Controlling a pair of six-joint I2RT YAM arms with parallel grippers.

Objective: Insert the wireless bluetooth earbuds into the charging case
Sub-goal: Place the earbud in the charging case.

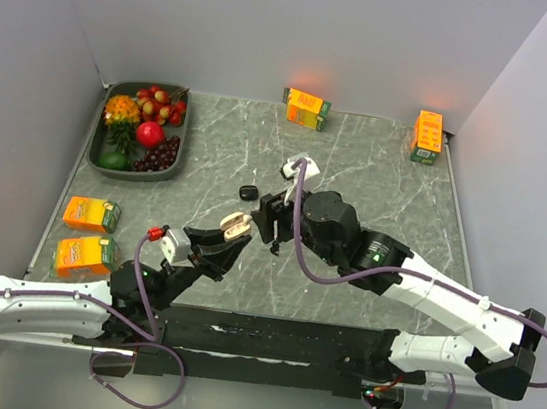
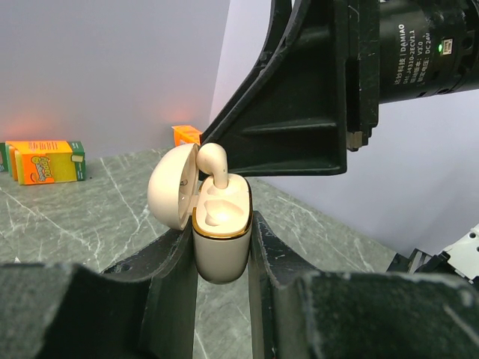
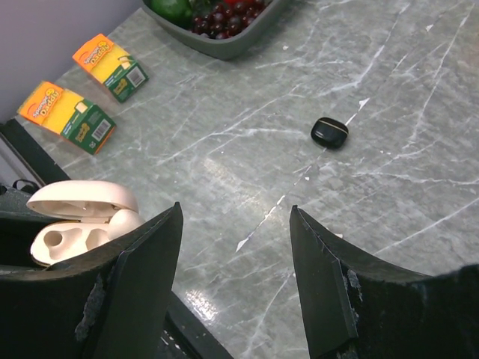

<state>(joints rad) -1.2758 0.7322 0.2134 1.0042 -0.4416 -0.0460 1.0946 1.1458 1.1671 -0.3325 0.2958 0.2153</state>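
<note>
My left gripper (image 1: pixel 229 239) is shut on the cream charging case (image 2: pixel 221 239) and holds it upright above the table, lid (image 2: pixel 171 188) open. One whitish earbud (image 2: pixel 213 161) stands in the case's far slot and sticks up above the gold rim. The near slot looks empty. The case also shows in the right wrist view (image 3: pixel 75 224). My right gripper (image 3: pixel 236 213) is open and empty, right beside the case, with one finger (image 2: pixel 299 97) just behind the earbud. A small black piece (image 3: pixel 329 132) lies on the table beyond it. No other whitish earbud is in view.
A grey fruit tray (image 1: pixel 176 141) stands at the back left. Two orange juice cartons (image 1: pixel 91 213) (image 1: pixel 83 255) lie at the left edge, and two more (image 1: pixel 306 108) (image 1: pixel 427 136) lie at the back. Grey walls close in the table on three sides.
</note>
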